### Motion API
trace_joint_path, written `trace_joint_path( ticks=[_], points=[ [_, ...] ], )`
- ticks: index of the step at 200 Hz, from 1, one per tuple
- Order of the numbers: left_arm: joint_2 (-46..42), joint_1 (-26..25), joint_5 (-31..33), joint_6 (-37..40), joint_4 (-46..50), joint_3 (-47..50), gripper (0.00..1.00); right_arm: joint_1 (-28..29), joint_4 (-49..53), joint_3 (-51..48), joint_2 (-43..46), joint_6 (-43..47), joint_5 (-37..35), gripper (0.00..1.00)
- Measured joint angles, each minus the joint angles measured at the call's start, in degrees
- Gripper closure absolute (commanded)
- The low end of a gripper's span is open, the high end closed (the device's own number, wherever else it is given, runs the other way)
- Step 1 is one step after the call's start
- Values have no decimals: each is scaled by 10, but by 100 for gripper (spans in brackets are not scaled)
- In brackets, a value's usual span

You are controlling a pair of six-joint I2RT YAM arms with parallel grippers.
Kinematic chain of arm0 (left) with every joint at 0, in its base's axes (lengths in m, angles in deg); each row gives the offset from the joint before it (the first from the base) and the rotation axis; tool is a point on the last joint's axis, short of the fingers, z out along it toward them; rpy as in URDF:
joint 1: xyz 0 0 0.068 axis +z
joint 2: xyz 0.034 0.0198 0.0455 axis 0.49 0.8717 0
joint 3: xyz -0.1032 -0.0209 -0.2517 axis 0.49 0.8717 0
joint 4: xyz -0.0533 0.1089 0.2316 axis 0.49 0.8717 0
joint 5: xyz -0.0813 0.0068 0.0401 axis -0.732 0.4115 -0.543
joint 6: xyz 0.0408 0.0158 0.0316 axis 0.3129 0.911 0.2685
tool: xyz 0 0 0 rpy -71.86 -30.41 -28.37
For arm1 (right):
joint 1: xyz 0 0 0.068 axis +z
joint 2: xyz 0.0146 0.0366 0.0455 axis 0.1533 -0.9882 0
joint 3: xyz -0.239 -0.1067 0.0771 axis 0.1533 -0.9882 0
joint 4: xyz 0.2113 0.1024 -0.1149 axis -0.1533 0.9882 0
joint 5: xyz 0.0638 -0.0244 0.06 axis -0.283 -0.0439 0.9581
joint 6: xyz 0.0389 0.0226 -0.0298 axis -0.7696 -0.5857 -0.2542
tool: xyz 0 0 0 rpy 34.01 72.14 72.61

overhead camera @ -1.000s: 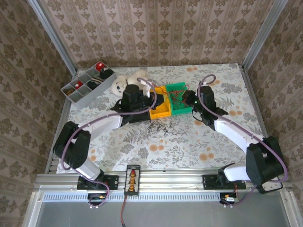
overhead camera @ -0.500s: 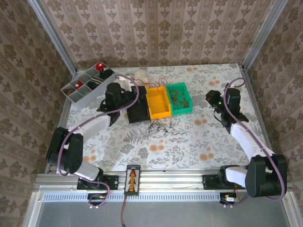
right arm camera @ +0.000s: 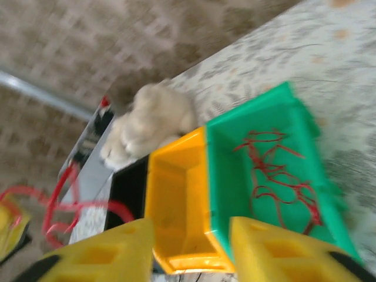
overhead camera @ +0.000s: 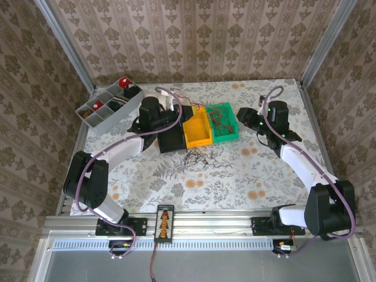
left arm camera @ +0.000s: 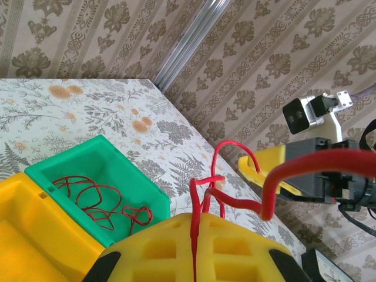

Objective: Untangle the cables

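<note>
Fingers (left arm camera: 158, 252) of left gripper (left arm camera: 195, 229) are pressed together, pinching 1 red cable (left arm camera: 235, 176) held up over the back of the black bin (overhead camera: 171, 140) and yellow bin (overhead camera: 197, 130). Right gripper (right arm camera: 189, 249) hangs beside green bin (right arm camera: 217, 176), fingers spread, nothing btwn them. More red cables (right arm camera: 273, 170) lie in the green bin. Black cables (overhead camera: 202, 157) sit loose on table (overhead camera: 147, 176), just in front of the 3 bins. Plush toy (right arm camera: 150, 123) sits behind them.
</note>
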Motion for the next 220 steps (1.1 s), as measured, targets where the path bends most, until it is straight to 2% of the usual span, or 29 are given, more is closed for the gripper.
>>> trace_joint_path(
  ticks=[41,60,86,108,154,191,220],
  points=[
    [12,-14,-12,18,43,-27,100,48,-5,37,-29,15,29,52],
    [39,-33,23,49,105,-78,100,42,4,37,-26,19,2,53],
    [102,-79,119,113,235,-198,100,21,31,25,5,21,-67,54],
    [180,-110,175,153,347,-329,100,-8,53,2,58,21,-122,55],
    [373,-119,259,199,576,-599,100,-31,92,-20,126,32,-174,56],
    [448,-123,318,229,696,-675,100,-32,117,-30,137,41,-184,56],
    [486,-129,335,239,766,-751,100,-33,123,-33,136,44,-186,56]
  ],
)
